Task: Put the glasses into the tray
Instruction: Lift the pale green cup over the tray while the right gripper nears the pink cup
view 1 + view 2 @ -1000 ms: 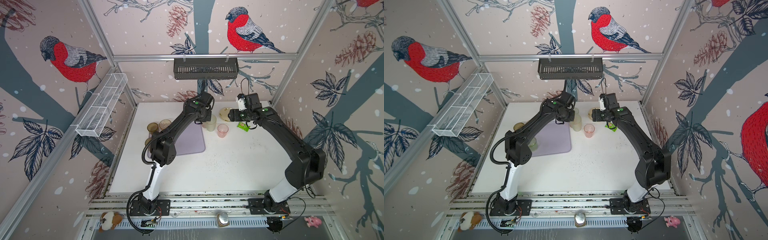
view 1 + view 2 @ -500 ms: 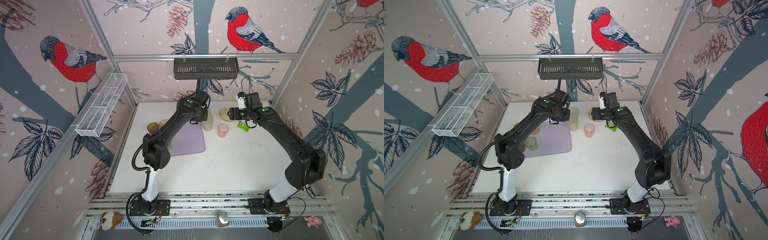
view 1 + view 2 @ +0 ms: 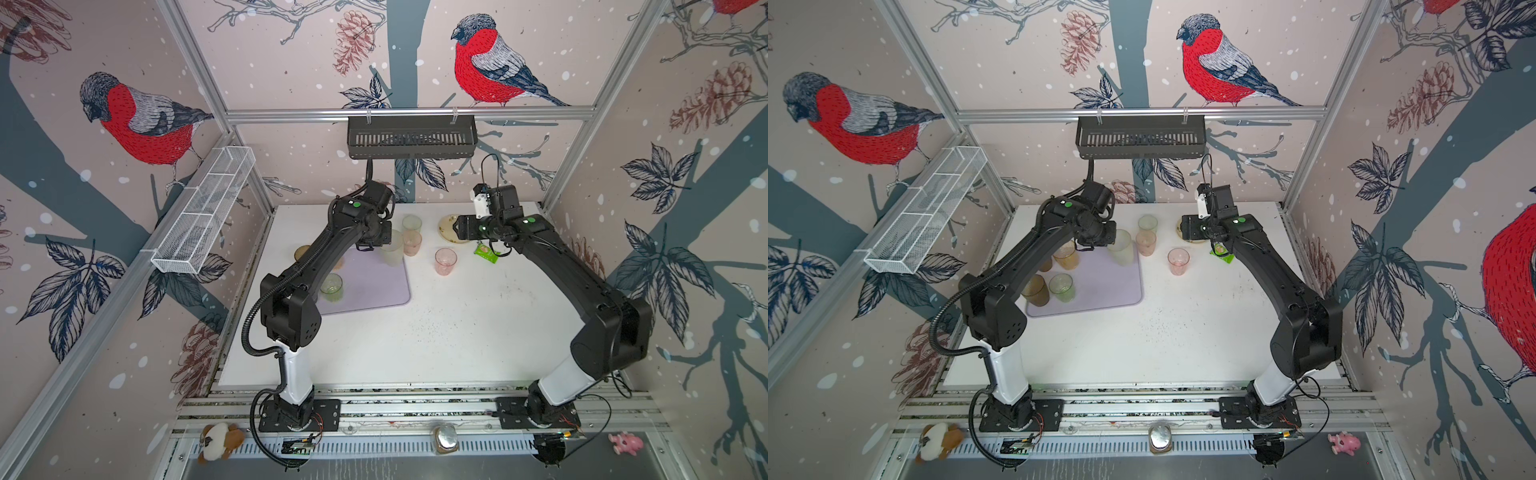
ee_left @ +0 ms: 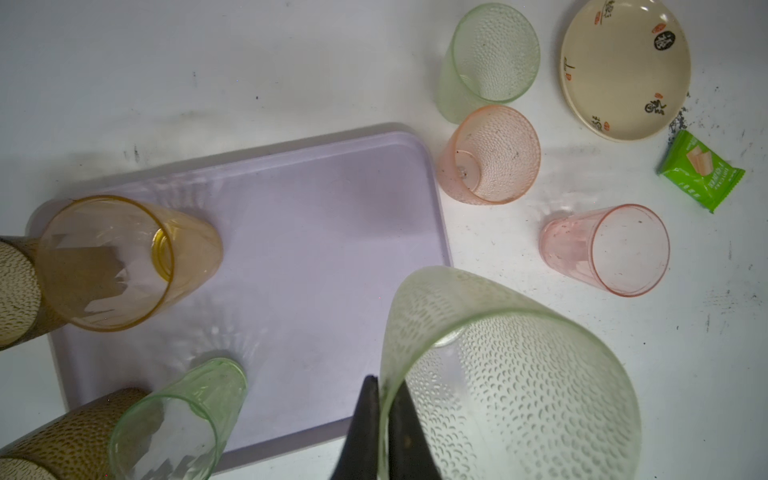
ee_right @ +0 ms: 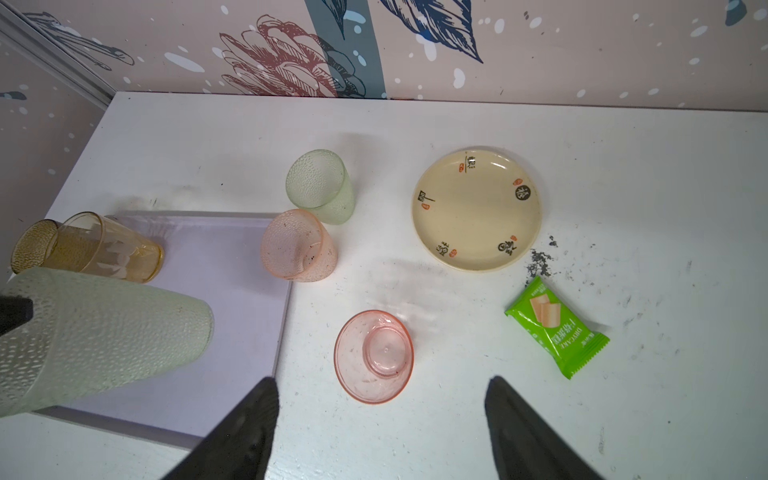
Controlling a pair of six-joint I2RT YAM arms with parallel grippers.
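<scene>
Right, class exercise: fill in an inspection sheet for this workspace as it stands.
Surface: white table, dark specks.
Job's things: lilac tray carries amber glass, green glass; standing pale glass, dimpled pink glass, smooth pink glass off it.
Clutter: cream plate, green snack packet.
Hands: left hand shut on rim of held pale glass; right hand open, empty.
Cables: corrugated hose along left arm.
Surroundings: black slotted basket, white wire-mesh basket.

You face bullfinch wallpaper (image 3: pixel 291 62) on every wall; a black slotted basket (image 3: pixel 411 137) hangs far, a white wire basket (image 3: pixel 203 216) left, over the white tabletop (image 3: pixel 457 332).
</scene>
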